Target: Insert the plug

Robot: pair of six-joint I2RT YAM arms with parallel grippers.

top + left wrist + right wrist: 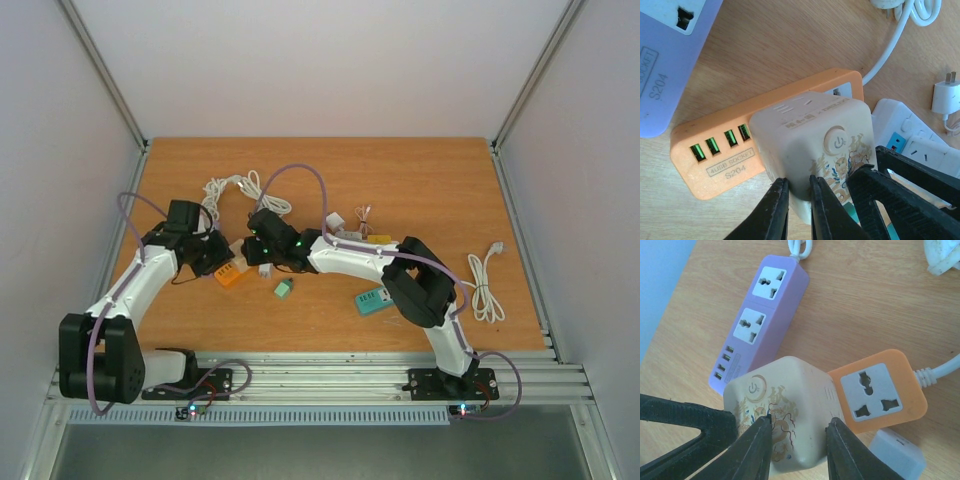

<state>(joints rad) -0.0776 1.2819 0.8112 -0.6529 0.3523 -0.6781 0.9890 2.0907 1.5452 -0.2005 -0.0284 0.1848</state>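
Cream cube-shaped adapter plug (810, 135) sits on the orange plastic power strip (715, 150), just beside that strip's four green-lit USB ports. Whether its pins are fully seated cannot be told. The left tool (797, 187) is pinched together on the plug's lower edge. The right tool (800, 420) is opening around one edge of the plug. A lilac power strip (760, 315) lies near the orange strip on the wooden tabletop (865, 300).

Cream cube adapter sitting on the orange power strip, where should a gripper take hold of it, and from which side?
Probably by two opposite flat side walls of the cream cube adapter, coming from the end facing away from the orange power strip. Those walls are broad and parallel; its corners are rounded and would likely slip.
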